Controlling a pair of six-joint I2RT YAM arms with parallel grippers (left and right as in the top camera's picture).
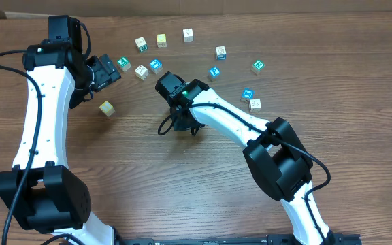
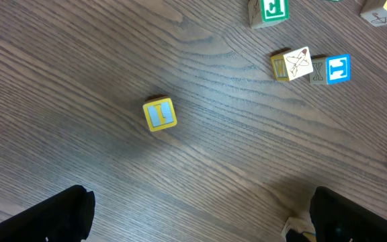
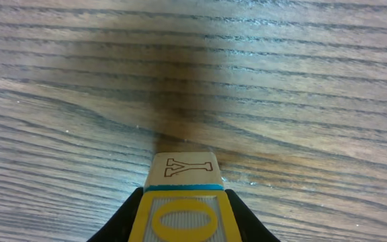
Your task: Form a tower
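right gripper [image 3: 183,202] pinches a lettered cube [image 3: 183,168] over the table [image 3: 281,81]
side grip likely keeps it square for stacking; left gripper [image 2: 203,208] spread wide, parked aside.

Overhead looks down on the table [image 1: 148,184]; wrist cameras hover close, left sharing the yellow cube [image 2: 160,113]

Along the far side of the table [image 1: 332,41], an arc of cubes [image 1: 188,35] curves from left to right. At its left end, a pair of cubes [image 2: 294,65] sit just beside each other. A lone cube [image 1: 107,108] lies nearer, left of centre, well apart from the arc. Right of it, over the table's middle, the right gripper [image 3: 183,195] has the held cube [image 3: 183,220] between its fingers.
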